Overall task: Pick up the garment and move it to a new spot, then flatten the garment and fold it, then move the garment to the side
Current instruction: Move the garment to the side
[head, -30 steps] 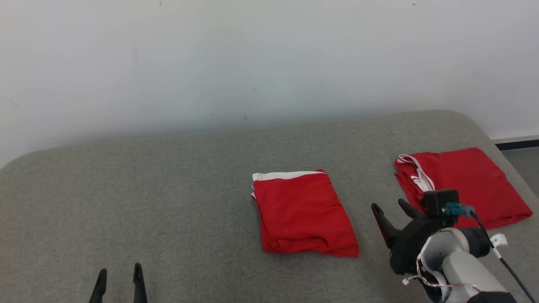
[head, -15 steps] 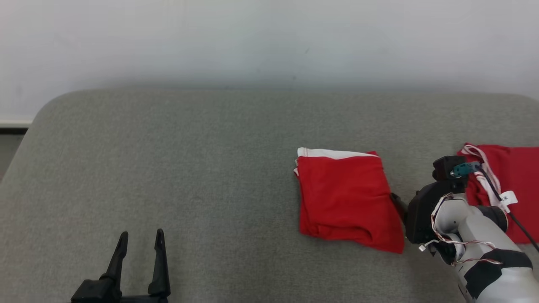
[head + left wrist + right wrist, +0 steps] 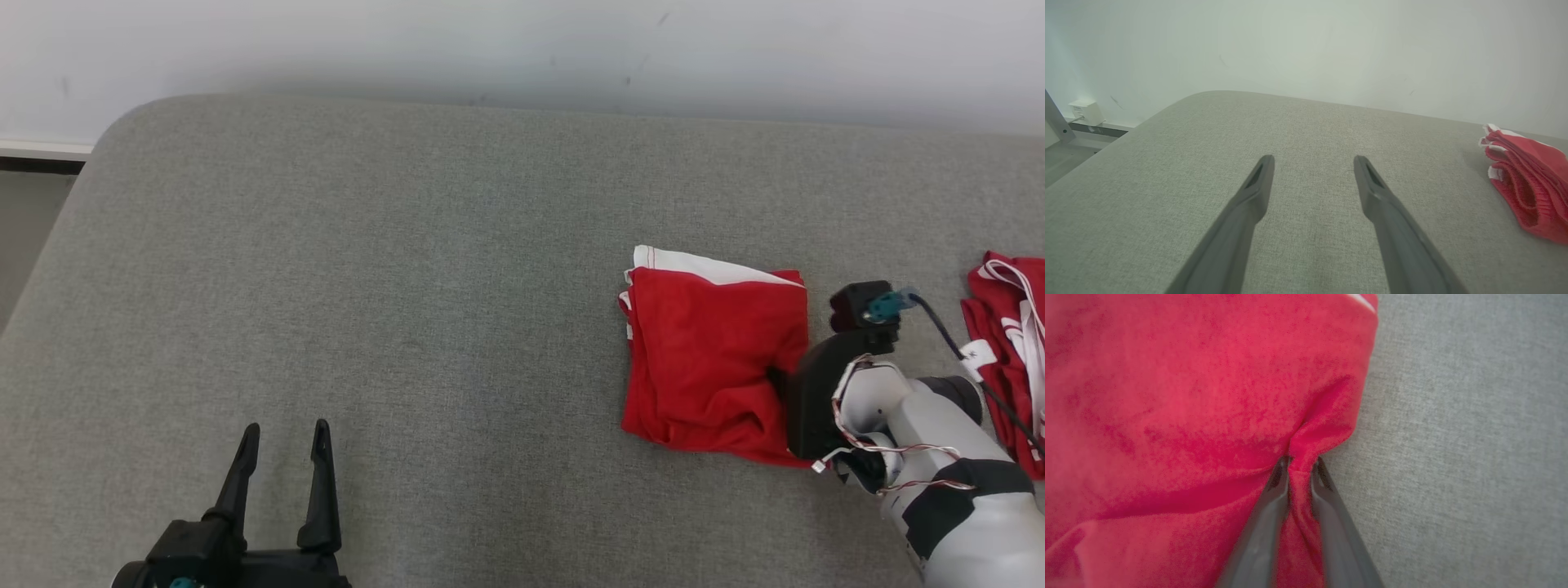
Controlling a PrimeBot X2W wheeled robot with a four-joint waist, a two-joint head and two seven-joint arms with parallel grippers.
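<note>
The garment (image 3: pixel 702 351) is a folded red piece with a white band, lying on the grey padded surface (image 3: pixel 408 286) right of centre. My right gripper (image 3: pixel 775 380) is at its right edge. In the right wrist view its fingers (image 3: pixel 1300 461) are shut on a pinched ridge of the red cloth (image 3: pixel 1188 396). My left gripper (image 3: pixel 282 433) stands open at the lower left, far from the garment, with nothing between its fingers (image 3: pixel 1312 161). The left wrist view shows the garment's layered edge (image 3: pixel 1527 179) at the far right.
A second red garment with white straps (image 3: pixel 1008 343) lies at the right edge, just behind my right forearm. The padded surface ends in a rounded corner at the upper left, with floor (image 3: pixel 33 220) beyond it. A pale wall (image 3: pixel 522 49) runs along the back.
The head camera has swung, shifting the whole picture. My right gripper has moved from beside the garment onto its right edge and closed on a fold. The left gripper stays open.
</note>
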